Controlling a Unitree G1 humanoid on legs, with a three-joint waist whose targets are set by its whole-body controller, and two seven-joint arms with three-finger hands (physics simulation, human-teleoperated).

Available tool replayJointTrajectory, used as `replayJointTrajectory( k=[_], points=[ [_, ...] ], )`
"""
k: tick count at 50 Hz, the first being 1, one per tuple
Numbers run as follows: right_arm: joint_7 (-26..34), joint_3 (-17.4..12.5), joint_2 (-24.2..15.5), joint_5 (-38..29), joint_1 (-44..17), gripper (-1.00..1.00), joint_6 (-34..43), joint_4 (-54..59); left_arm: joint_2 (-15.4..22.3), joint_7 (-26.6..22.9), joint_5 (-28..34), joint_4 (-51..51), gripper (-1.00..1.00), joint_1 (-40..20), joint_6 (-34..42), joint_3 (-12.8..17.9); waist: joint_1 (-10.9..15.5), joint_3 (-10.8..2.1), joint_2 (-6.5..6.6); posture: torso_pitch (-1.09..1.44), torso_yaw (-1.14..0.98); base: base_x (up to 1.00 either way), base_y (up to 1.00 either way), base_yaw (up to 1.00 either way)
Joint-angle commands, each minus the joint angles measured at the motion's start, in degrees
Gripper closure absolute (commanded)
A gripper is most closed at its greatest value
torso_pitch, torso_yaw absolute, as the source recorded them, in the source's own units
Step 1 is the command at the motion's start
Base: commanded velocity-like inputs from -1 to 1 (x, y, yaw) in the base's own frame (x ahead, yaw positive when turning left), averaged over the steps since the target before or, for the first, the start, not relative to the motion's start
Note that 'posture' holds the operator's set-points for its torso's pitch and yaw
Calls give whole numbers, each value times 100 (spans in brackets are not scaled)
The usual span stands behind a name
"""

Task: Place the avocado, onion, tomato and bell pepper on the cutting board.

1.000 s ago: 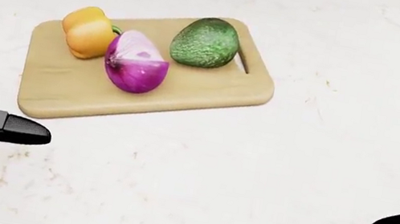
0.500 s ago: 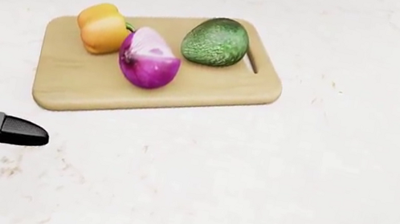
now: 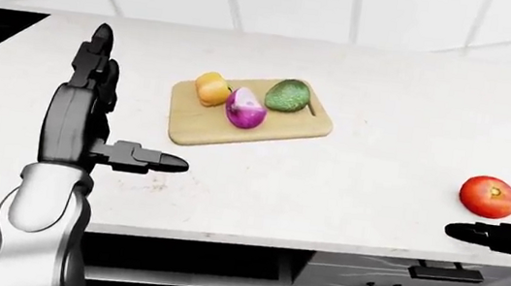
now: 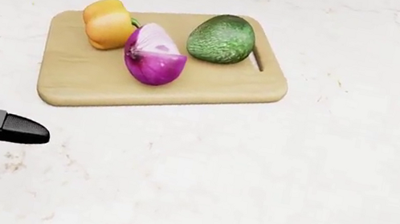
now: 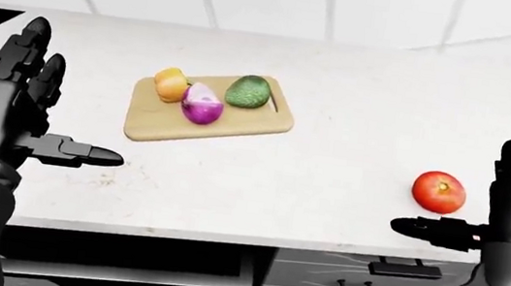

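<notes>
Already 3 of the 4 items sit on the pale wooden cutting board (image 4: 84, 77): the yellow-orange bell pepper (image 4: 107, 23) at its upper left in the head view, the halved purple onion (image 4: 154, 55) touching it near the middle, and the bumpy green avocado (image 4: 221, 38) beside the handle slot. They crowd the board's upper half, leaving its lower half bare, probably room enough for the last item.

That last item, the round red tomato (image 5: 439, 192), lies on the white marble bench (image 4: 269, 185), well apart from the board, toward the right of the eye views. The right hand (image 5: 481, 215) stands just beside it with fingers spread and empty, apparently lining up a grasp. The left hand (image 3: 102, 120) is raised with fingers apart, holding nothing, clear of the board.

Compared with 1 second ago, the whole head view has shifted, so the camera moved, not the board; the dark right hand has nearly left that view's lower right.
</notes>
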Motion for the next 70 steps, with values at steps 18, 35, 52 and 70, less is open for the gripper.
replayJointTrajectory(
  k=[18, 35, 52, 70],
  points=[
    [-671, 50, -306, 484, -222, -100, -164, 390, 64, 7, 32, -154, -100, -112, -164, 61, 20, -110, -32, 0, 0, 0, 0, 0],
    [-844, -64, -192, 653, -35, -100, -346, 550, 62, -9, 39, -173, -100, -39, -202, 94, 23, -94, -42, 0, 0, 0, 0, 0],
    [-879, -93, -223, 773, -49, -46, -247, 532, 98, -18, 37, -179, -100, -85, -161, 110, 29, -78, -64, 0, 0, 0, 0, 0],
    [-858, -26, -208, 758, -38, 14, -223, 506, 71, -65, 68, -157, -100, 21, -285, 134, 30, -87, -66, 0, 0, 0, 0, 0]
  ],
)
